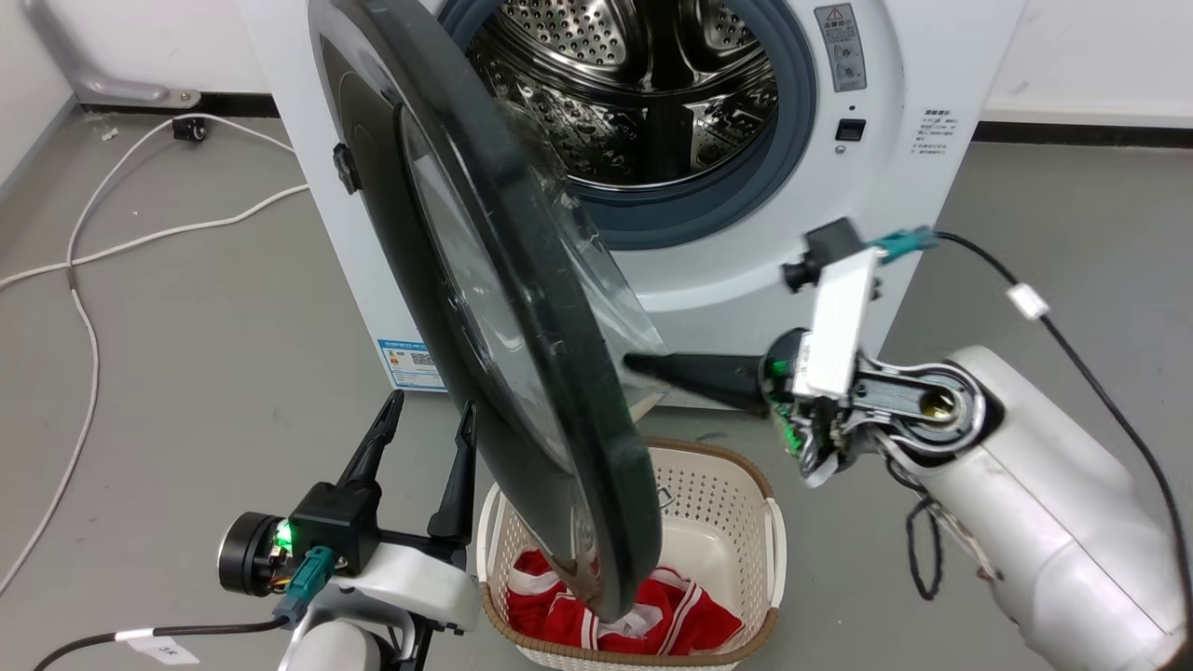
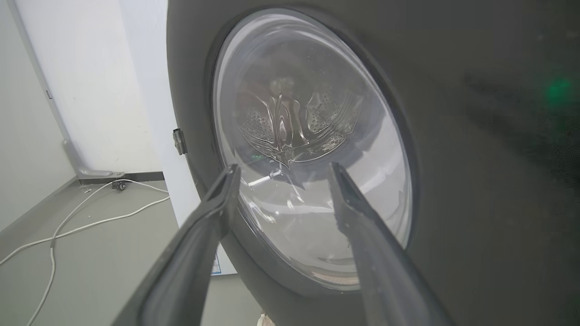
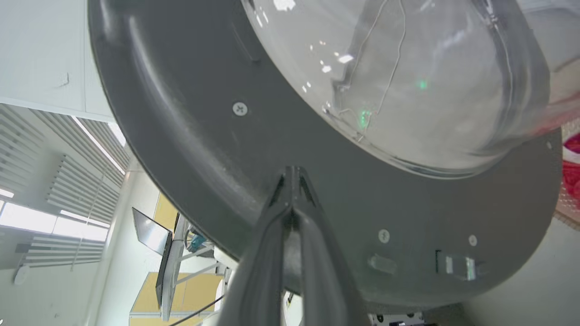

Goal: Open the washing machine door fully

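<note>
Closest in is the left gripper [image 1: 432,403], low on the left, with its jaws apart and nothing between them. In the left wrist view the left gripper [image 2: 284,168] points at the outer side of the washing machine door [image 2: 453,181], near its round window; I cannot tell if it touches. Just beside it on the floor stands one cream laundry basket [image 1: 727,522] with holes in its walls, and a red and white cloth [image 1: 671,615] lies inside. The one washing machine door [image 1: 550,308] — big, round and shiny black — hangs partly open, swung out from the front, with its low edge over the basket. The right gripper [image 1: 634,362] reaches in from the right, jaws together. In the right wrist view the right gripper [image 3: 292,170] has its tips at the dark inner face of the washing machine door [image 3: 181,136], just under the clear glass bowl. Behind stands the one white washing machine [image 1: 895,186] with its steel drum [image 1: 634,84] and blue-grey rubber ring [image 1: 690,219]. It has two stickers — a blue label [image 1: 410,363] low down and a grey sticker [image 1: 840,47] with a warning triangle — plus some dark print, all too small to read. White cable [image 1: 89,280] trails over the grey floor on the left.
</note>
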Robot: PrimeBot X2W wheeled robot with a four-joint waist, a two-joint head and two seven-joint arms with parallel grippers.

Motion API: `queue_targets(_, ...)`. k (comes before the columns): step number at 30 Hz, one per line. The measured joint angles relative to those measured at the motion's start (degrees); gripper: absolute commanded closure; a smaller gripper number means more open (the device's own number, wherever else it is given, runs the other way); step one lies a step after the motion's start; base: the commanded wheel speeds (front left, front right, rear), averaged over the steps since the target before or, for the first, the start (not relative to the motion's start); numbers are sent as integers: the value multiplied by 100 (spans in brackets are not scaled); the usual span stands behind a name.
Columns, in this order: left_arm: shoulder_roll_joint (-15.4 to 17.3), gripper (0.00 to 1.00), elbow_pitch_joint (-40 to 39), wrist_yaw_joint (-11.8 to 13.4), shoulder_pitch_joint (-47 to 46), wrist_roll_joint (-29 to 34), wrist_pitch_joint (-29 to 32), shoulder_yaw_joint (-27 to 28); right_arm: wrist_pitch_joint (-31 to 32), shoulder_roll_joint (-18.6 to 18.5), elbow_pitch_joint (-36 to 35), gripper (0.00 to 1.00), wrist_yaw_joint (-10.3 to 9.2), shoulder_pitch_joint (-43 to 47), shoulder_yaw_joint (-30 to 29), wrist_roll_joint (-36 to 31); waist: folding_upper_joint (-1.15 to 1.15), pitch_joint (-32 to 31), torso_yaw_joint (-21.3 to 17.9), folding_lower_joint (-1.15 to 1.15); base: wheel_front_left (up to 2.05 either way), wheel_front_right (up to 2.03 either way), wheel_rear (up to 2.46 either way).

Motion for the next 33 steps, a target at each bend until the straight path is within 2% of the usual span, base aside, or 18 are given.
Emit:
queue_targets(8,-1,0,3,21,24,-53,0,56,-1856,-304,-559,100,0,933,-803,89,0,-26,-62,0,0,0,0)
queue_targets(18,-1,0,3,45,92,-57,0,319,-3405,-589,-1568,100,0,2768,-1768,491,0,-49,-297,0,0,0,0)
queue_targets(19,-1,0,-1,45,107,-53,0,342,-3561,-590,-1655,83,0,2934,-1825,476,0,-52,-311,0,0,0,0)
queue_targets(21,1,0,0,45,115,-48,0,375,-3940,-567,-1825,0,0,3244,-1972,413,0,-52,-337,0,0,0,0)
queue_targets(24,-1,0,1,44,120,-43,0,402,-4574,-533,-2034,0,0,3593,-2139,98,0,-65,-360,0,0,0,0)
queue_targets(28,0,0,4,44,134,-43,0,436,-5470,-631,-2148,0,0,3825,-2242,-868,0,-90,-375,0,0,0,0)
queue_targets(31,0,0,8,44,139,-43,0,464,-5626,-705,-1937,0,0,3908,-2603,-2008,0,-107,-396,0,0,0,0)
queue_targets(33,1,0,4,45,142,-43,0,478,-5637,-533,-1808,0,0,3924,-3373,-3089,0,-114,-417,0,0,0,0)
